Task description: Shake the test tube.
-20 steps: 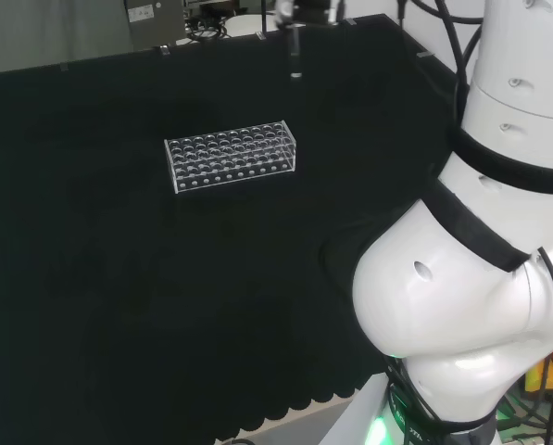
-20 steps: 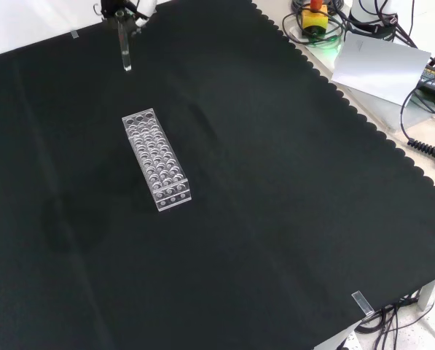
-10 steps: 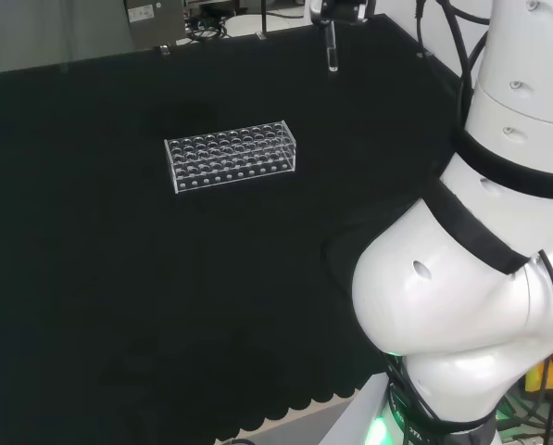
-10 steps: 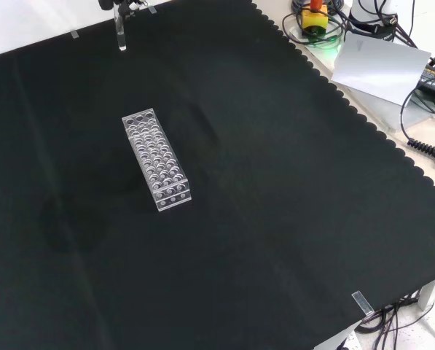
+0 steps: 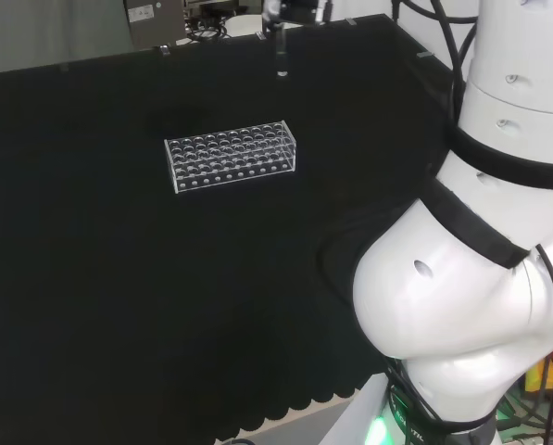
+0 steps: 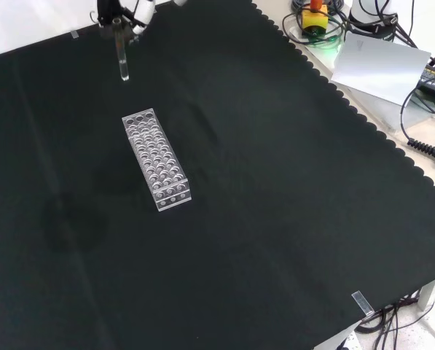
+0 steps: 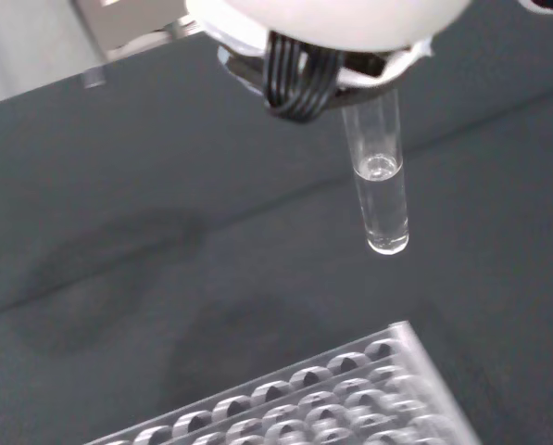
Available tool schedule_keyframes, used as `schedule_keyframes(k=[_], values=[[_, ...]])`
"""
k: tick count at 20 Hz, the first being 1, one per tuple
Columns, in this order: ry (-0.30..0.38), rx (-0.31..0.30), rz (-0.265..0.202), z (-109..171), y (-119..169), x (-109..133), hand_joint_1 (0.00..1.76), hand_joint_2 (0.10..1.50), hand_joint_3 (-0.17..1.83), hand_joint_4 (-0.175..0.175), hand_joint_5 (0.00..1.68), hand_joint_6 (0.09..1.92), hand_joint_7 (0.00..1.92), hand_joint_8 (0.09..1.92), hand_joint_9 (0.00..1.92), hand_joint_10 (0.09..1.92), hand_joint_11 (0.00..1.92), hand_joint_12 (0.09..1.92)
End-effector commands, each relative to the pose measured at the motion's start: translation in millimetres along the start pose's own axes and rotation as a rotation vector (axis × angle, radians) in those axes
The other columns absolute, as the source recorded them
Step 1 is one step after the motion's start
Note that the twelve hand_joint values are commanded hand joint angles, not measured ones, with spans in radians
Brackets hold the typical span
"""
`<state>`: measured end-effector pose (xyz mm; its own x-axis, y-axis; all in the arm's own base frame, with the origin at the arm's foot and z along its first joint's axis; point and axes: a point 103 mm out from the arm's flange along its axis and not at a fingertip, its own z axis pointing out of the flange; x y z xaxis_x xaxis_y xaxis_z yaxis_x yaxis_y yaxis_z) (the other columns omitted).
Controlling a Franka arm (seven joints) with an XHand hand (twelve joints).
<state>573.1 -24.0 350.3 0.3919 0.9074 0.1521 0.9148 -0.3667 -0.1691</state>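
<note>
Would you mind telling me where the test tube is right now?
The test tube hangs from the hand at the front view's top left, in the air beyond the far end of the rack.

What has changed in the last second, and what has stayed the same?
In the head view the test tube, hanging from the hand, swung right half a second ago and has now swung back left, past where it started. In the front view it rose, then dropped again. The hand kept hold of it throughout. The clear rack on the black cloth has not moved.
</note>
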Motion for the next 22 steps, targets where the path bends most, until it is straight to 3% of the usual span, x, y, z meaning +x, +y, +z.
schedule_keyframes(k=[1, 5, 11, 17, 22], values=[[0.088, 0.067, -0.095, 20.0, -15.2, 69.3, 1.33, 0.7, 0.55, -0.175, 1.35, 0.2, 1.38, 0.71, 1.6, 0.59, 1.23, 0.91], [0.14, 0.094, -0.148, 23.2, -24.6, 96.2, 1.33, 0.7, 0.55, -0.175, 1.35, 0.2, 1.38, 0.71, 1.6, 0.59, 1.23, 0.91], [0.179, 0.104, -0.142, 22.1, -25.2, 96.0, 1.33, 0.7, 0.55, -0.175, 1.35, 0.19, 1.38, 0.71, 1.6, 0.59, 1.23, 0.91], [0.104, 0.072, -0.085, 17.4, -16.2, 53.0, 1.33, 0.7, 0.55, -0.175, 1.35, 0.19, 1.38, 0.71, 1.6, 0.59, 1.23, 0.91], [0.023, 0.033, 0.015, 10.5, -6.9, 0.1, 1.33, 0.7, 0.55, -0.175, 1.35, 0.19, 1.38, 0.71, 1.6, 0.59, 1.23, 0.91]])
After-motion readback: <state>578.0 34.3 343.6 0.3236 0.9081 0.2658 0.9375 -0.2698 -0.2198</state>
